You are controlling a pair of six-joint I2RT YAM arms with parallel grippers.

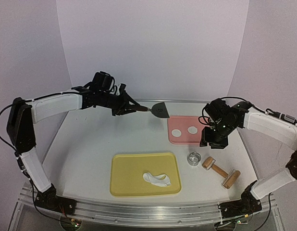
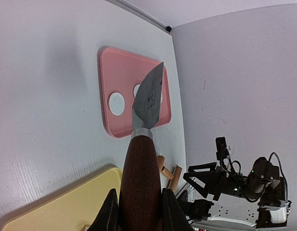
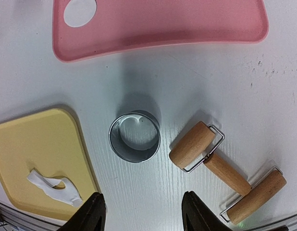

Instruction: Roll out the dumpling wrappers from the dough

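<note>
Dumpling wrappers (image 1: pixel 177 132): two round white discs, side by side on the pink tray (image 1: pixel 184 138), far right.
Yellow tray (image 1: pixel 129 173): nearest, with a ragged dough scrap (image 1: pixel 158 179) on it.
Roller (image 1: pixel 220 172): right of that tray, beside the ring cutter (image 1: pixel 194 158).
Right gripper (image 3: pixel 144 211): fingers spread, empty, above the cutter.
Left gripper (image 2: pixel 140 211): pinching the wooden handle of a scraper (image 1: pixel 159 110), its blade in the air near the pink tray's far corner.

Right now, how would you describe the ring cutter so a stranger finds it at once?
Start at the yellow tray near the table's front edge. Off its far right corner, before the pink tray, stands the ring cutter. It is the only shiny metal hoop; the roller beside it is wooden.
</note>
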